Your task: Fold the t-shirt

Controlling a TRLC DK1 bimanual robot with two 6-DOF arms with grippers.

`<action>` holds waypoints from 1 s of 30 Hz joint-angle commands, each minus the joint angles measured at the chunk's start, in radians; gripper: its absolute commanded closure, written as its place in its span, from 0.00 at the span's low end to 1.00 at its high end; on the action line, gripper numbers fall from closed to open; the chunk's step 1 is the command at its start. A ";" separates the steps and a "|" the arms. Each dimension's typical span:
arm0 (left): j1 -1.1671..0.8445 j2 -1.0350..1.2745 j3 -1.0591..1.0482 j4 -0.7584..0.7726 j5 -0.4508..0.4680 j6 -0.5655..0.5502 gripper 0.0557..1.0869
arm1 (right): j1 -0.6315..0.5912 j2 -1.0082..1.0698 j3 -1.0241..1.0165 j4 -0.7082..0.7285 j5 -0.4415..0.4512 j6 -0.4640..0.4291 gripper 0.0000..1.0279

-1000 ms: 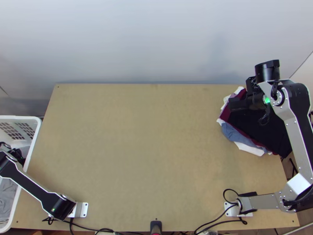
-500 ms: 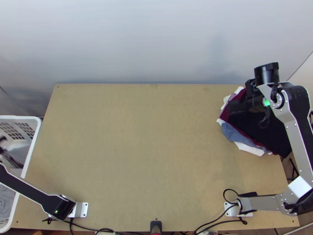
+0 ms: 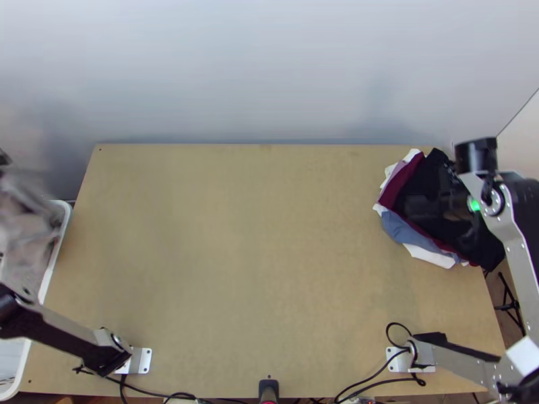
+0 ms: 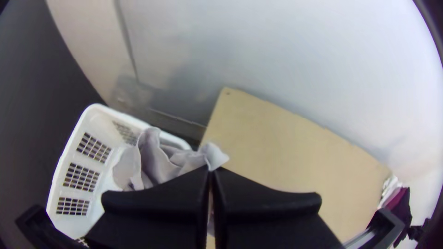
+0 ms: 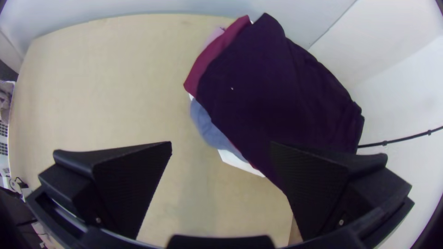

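Left pincer (image 4: 212, 169): narrow, fingers closed on a gathered bit of the shirt (image 4: 159, 161), with a pale tip poking out past them.
Shirt: at nine o'clock, if twelve is the table's (image 3: 269, 236) far edge; pale grey, bunched, held at the basket (image 3: 62, 252). Whether its lower part is clear of the rim, I cannot tell.
Feel: thin and light, I judge, soft and limp enough to hang in folds; no stiffness to help me, nothing to break. It could snag on the rim or slip from so small a bite.
Where to grip: which part I have, I cannot make out. Once it lies on the table, I'd want the two shoulders, or two hem corners, one per pincer, pulled gently apart to spread it.
Right pincer (image 5: 221, 147): wide, nothing between my fingers, over the pile (image 5: 277, 92) between two and three o'clock.
Pile: dark cloth on top, wine-red, blue and white edges beneath.
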 commanded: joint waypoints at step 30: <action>-1.801 0.031 -0.183 0.325 -0.416 -0.626 0.04 | -0.283 -0.544 -0.590 0.019 -0.066 0.021 0.04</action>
